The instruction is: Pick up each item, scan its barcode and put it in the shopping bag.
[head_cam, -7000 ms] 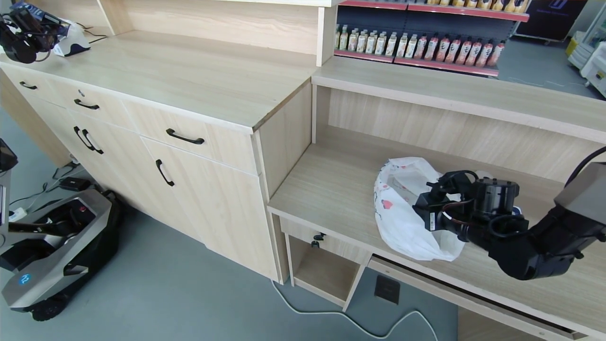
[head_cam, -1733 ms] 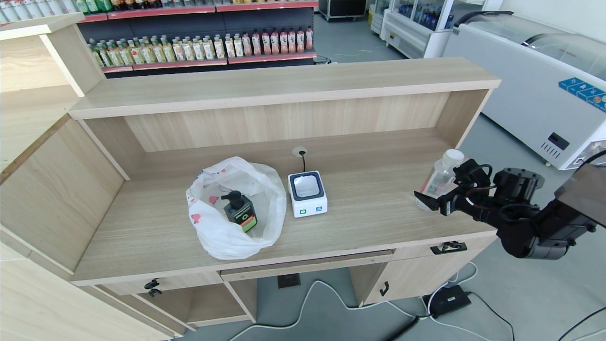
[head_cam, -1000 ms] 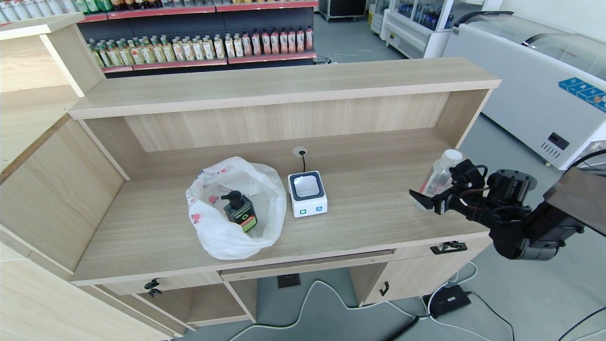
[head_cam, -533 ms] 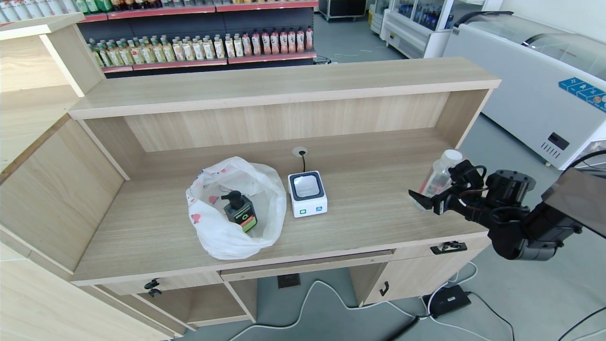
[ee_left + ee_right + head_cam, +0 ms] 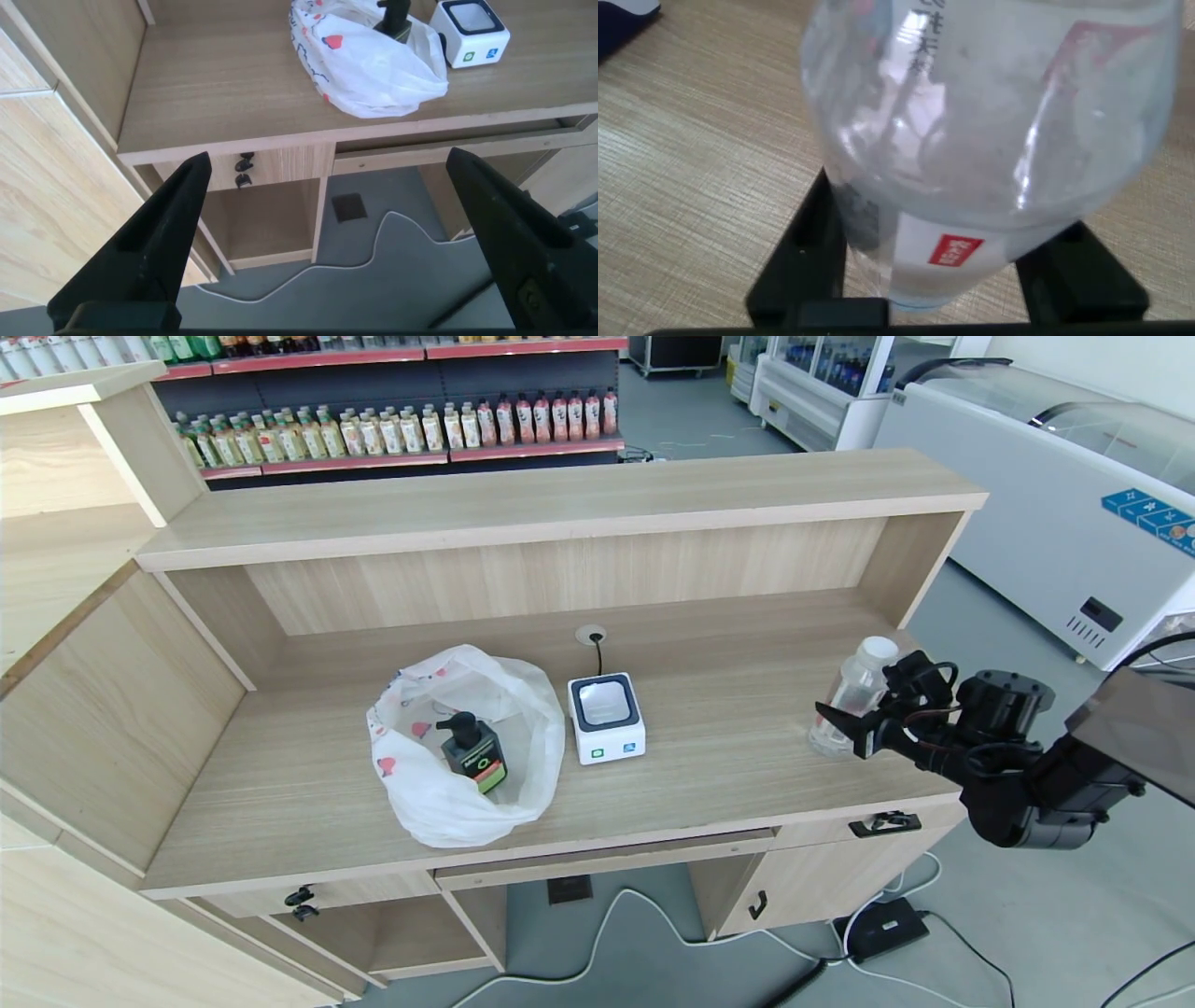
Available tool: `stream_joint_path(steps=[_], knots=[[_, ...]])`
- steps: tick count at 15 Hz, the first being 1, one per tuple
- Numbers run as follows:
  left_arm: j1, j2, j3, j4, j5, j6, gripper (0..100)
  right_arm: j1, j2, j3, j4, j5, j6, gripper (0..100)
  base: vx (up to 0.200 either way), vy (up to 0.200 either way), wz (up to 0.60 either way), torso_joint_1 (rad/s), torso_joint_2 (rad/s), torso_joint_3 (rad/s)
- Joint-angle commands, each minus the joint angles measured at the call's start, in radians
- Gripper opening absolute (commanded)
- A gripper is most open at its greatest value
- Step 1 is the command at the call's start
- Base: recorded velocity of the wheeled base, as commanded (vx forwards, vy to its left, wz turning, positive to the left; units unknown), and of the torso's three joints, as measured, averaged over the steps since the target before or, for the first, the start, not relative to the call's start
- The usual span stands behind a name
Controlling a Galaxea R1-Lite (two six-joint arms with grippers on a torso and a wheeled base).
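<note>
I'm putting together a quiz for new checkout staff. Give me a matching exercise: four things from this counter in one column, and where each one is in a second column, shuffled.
Things
1. clear water bottle
2. dark pump bottle
3. barcode scanner
4. shopping bag

Places
A. standing inside the bag
B. between the right gripper's fingers, at the counter's right end
C. mid-counter, just right of the bag
D. lying open on the counter, left of the scanner

Pairs: 1-B, 2-A, 3-C, 4-D

From the scanner [image 5: 607, 717], open counter [image 5: 728, 719] runs toward 3 o'clock up to the bottle [image 5: 845, 705]; the shopping bag [image 5: 439, 812] (mouth up, pump bottle [image 5: 473, 753] inside) crowds 9 o'clock, the back panel [image 5: 560, 579] walls off 12.
</note>
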Motion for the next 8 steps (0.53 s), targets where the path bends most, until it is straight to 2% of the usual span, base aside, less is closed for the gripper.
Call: stream_joint_path(steps=[1,8], knots=[[0.001,0.0,0.0,0.0,0.0,0.001,100,0.0,0.001,-0.002,0.0,-0.001,0.001,0,0.0,0.0,0.0,0.0,0.0,0.0],[0.001,0.0,-0.002,0.0,0.0,-0.001,100,-0.019,-0.019,0.017,-0.003,-0.008,0.021,0,0.0,0.0,0.0,0.0,0.0,0.0]])
